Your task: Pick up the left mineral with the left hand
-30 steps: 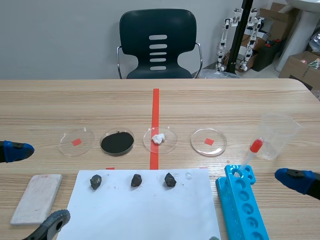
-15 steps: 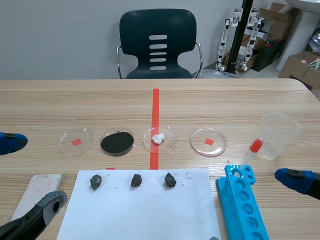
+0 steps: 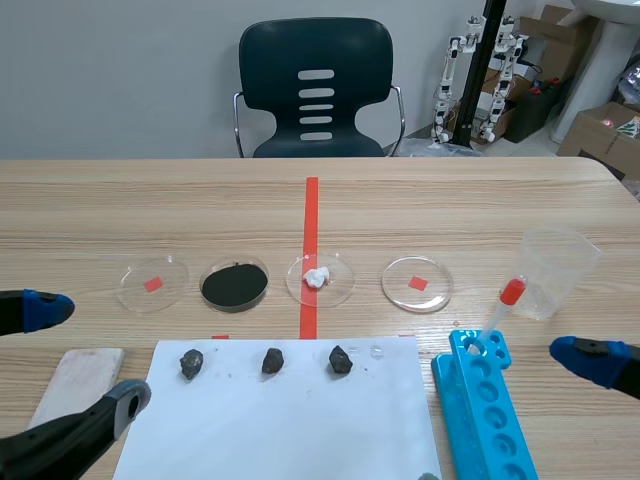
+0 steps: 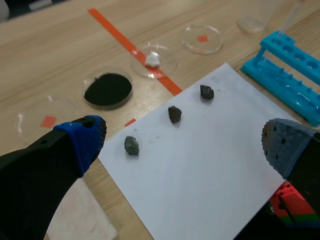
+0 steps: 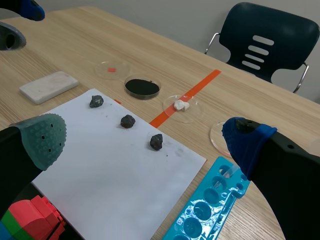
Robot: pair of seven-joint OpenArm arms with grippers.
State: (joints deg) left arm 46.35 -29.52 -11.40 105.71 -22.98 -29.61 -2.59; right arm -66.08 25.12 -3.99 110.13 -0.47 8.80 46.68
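1. Across the scene view's near-left corner, the left hand [image 3: 85,355] is hanging above the surface [image 3: 450,200] with its fingers spread wide, carrying nothing. The left mineral [image 3: 191,363] is lying on the white sheet [image 3: 280,430], by the sheet's far-left corner, beside the hand and apart from it.
2. Left wrist view: the left hand [image 4: 184,141] is showing one finger on each side with open space between them. The left mineral [image 4: 131,145] is sitting on the sheet ahead of the hand, nearer the blue-padded finger, touching neither pad. The middle mineral [image 4: 174,114] and right mineral [image 4: 206,91] are lying farther along the same row.
3. Right wrist view: the right hand [image 5: 145,136] is hanging with its fingers apart, gripping nothing. The left mineral [image 5: 96,101] is resting at the sheet's corner, near the pale block [image 5: 49,86].
4. Progress, as judged: nothing of the pick-up itself is showing as done; the mineral is lying untouched. Centring over it, descending, closing and lifting are all remaining.
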